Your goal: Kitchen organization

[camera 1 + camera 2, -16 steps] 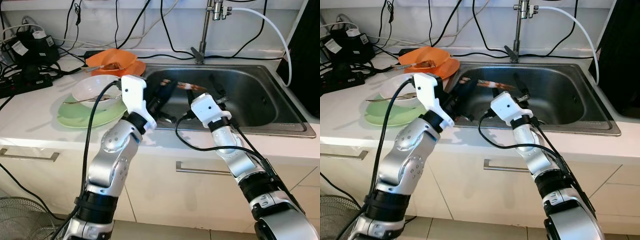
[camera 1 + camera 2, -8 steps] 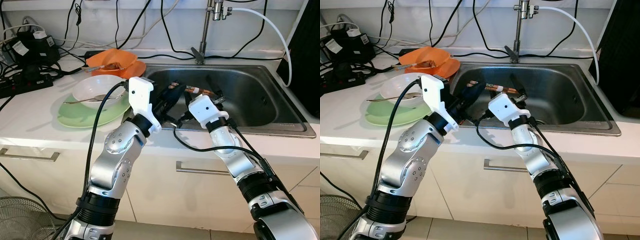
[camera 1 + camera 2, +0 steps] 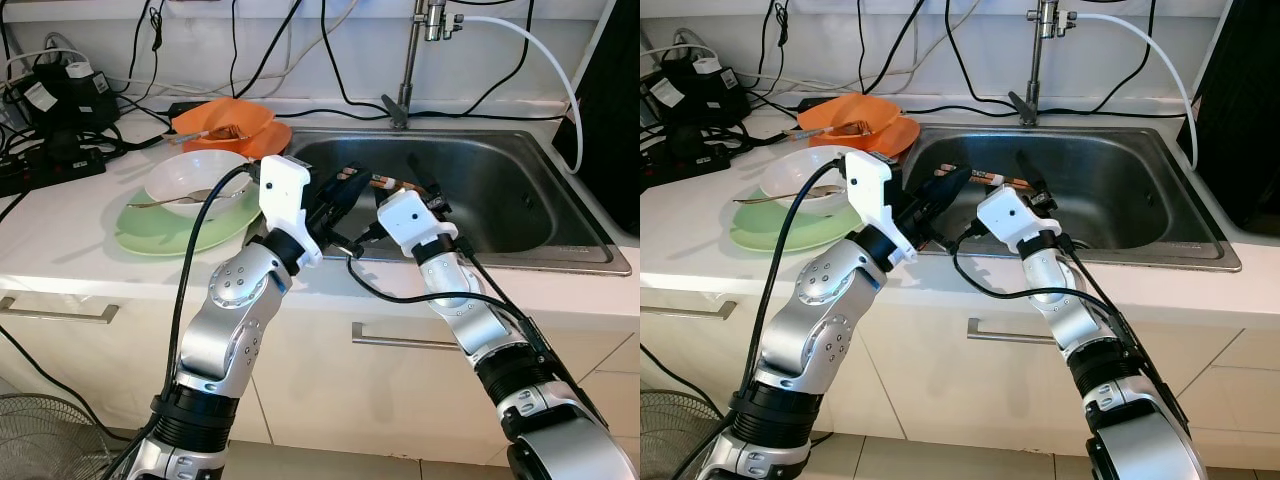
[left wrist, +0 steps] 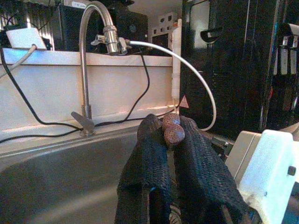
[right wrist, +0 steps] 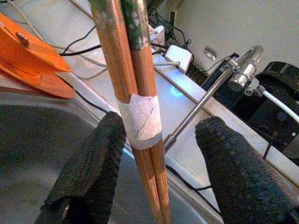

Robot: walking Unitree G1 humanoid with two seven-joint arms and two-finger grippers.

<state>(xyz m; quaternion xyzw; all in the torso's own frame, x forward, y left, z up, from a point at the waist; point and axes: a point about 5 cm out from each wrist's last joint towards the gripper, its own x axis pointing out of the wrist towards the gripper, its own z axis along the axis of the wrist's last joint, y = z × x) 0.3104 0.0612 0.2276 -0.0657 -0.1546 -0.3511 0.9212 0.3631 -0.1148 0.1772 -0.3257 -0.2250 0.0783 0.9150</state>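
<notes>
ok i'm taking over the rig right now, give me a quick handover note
Left gripper: shut on the pair of taped chopsticks, held over the sink.
Right gripper: open, jaws either side of the chopsticks, not closed on them.
On the counter: white bowl with a spoon, on a green plate; orange dish behind.
Done: chopsticks lifted out of the sink.
Left: probably finish the handover or put them away.

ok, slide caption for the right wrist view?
Right hand open around taped chopsticks above the sink.
</notes>
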